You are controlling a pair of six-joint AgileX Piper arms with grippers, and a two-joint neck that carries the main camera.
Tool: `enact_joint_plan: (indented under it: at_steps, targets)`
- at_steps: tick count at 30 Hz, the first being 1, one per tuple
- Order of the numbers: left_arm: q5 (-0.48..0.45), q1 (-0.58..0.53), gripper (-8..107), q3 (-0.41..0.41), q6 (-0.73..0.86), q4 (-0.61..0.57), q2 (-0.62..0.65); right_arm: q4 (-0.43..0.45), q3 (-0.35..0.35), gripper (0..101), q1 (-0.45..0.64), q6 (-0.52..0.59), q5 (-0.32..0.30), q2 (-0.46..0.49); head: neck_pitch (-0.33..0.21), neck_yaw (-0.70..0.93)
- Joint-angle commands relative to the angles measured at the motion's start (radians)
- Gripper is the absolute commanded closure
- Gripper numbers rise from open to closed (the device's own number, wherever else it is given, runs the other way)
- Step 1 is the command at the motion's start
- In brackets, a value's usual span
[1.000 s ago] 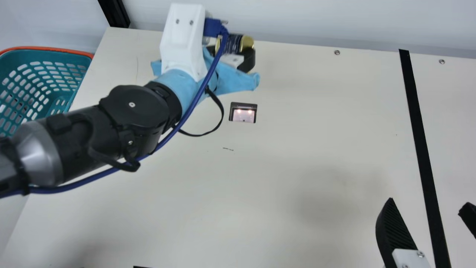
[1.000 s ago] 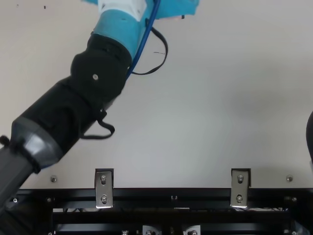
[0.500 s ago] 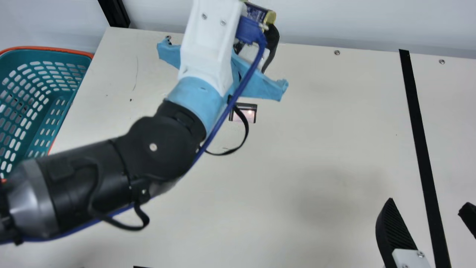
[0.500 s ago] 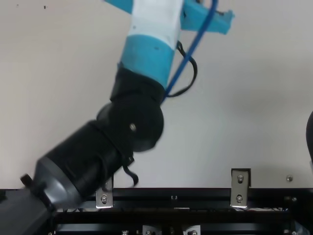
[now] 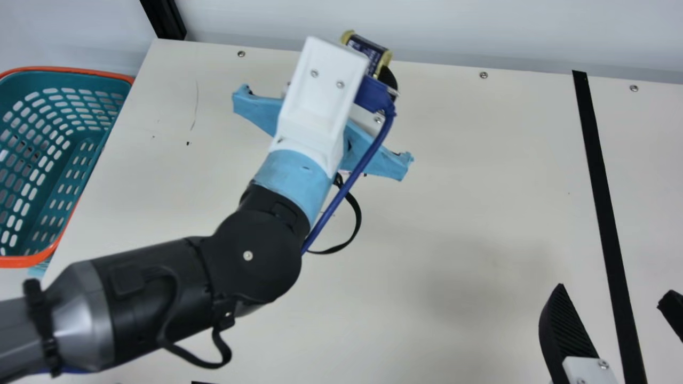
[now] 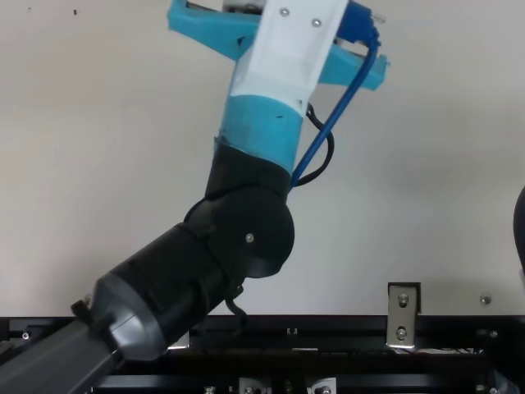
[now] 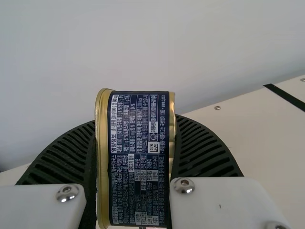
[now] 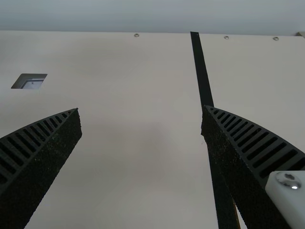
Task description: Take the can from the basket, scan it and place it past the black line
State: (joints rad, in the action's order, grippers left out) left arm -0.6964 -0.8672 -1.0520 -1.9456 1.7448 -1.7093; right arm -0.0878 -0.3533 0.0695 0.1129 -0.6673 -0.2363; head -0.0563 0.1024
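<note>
Dark blue label, gold metal rims: the can (image 7: 138,191) is gripped between the black ribbed fingers of the left gripper (image 7: 136,119), one rimmed end towards each finger, its longer side running outward along them. In the main view, the black line (image 5: 600,181) lies at about four o'clock from the can. In the right wrist view, the recessed scanner (image 8: 29,82) lies at ten o'clock from the right gripper (image 8: 142,110), whose fingers stand wide apart with nothing between them. The left arm, bearing the can, is the one to present it; the right is nearer the line. Whether the scan is complete cannot be determined; if not, a label face probably needs turning to the glass.

Materials noted: perforated teal plastic basket (image 5: 18,261) with a smooth orange rim, at eight o'clock from the can; flat cream table (image 5: 453,213); wrinkled light-blue wrapping (image 5: 291,178) on the left wrist.
</note>
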Motion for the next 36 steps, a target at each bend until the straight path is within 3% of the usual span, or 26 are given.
enact_joint_plan:
  at_steps: [1,26,36]
  targets:
    - [0.001,0.006,89,-0.005,-0.003,0.000,-0.014,0.000,0.000,0,0.000,0.000,0.000,0.000,-0.033,-0.010]
    - [0.061,0.077,89,-0.196,0.020,0.000,-0.231,0.000,0.000,0,0.000,0.000,0.000,0.000,-0.033,-0.010]
    - [0.043,0.062,89,-0.202,-0.005,0.000,-0.260,0.001,0.000,0,0.000,0.000,0.000,0.000,-0.033,-0.010]
